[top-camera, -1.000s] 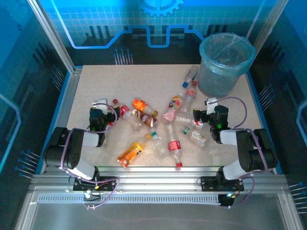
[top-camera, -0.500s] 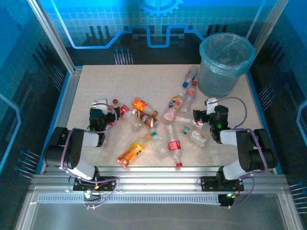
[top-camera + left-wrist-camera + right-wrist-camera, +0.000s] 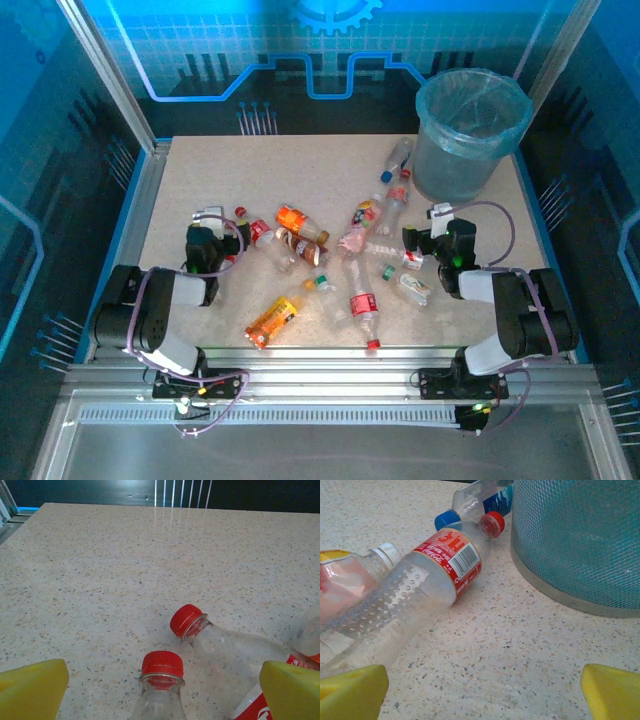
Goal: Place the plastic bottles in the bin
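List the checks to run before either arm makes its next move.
1. Open left gripper: ok.
2. Open right gripper: ok.
3. Target lined up for left gripper: ok, the nearer red-capped bottle sits between its fingers.
4. Target lined up for right gripper: not ok, the red-label bottle lies off to one side.
5. Upright bin, mouth free: ok.
6. All bottles binned: not ok, they lie scattered on the table.

Red label on clear bottle: Coca-Cola script (barcode beside it).
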Motion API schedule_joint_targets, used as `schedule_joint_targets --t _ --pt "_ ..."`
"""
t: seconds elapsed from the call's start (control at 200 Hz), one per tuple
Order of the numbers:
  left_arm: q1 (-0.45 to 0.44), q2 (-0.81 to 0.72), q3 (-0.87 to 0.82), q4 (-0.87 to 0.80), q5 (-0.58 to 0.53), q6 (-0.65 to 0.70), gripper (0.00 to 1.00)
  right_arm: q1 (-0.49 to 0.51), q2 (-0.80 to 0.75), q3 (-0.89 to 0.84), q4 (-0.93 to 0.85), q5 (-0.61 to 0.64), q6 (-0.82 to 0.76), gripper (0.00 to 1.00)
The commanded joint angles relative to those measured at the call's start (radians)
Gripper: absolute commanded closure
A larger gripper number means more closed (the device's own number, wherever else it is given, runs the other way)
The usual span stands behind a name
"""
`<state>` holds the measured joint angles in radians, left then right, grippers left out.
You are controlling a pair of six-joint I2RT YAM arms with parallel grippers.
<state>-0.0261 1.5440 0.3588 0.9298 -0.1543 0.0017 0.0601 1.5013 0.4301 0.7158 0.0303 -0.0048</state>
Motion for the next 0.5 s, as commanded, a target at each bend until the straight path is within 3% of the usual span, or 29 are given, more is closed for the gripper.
schedule_joint_targets --t 0.0,0.21,0.35,0.495 --pt "0.02 0.004 0.024 -0.013 0.057 -0.005 0.01 -0.023 -0.001 0.019 0.005 -0.03 0.001 0.0" --pt "0.019 -0.093 0.003 -0.049 0.01 -0.015 0.02 -0.021 -0.077 0.04 -0.086 0.003 0.011 0.05" --pt "0.016 -0.279 0.031 -0.234 -0.03 -0.037 0.04 -0.02 -0.186 0.014 -0.126 0.061 0.036 0.06" --pt "0.004 -0.455 0.12 -0.433 -0.027 -0.114 0.08 -0.017 -0.312 0.082 -0.376 0.138 0.117 0.07"
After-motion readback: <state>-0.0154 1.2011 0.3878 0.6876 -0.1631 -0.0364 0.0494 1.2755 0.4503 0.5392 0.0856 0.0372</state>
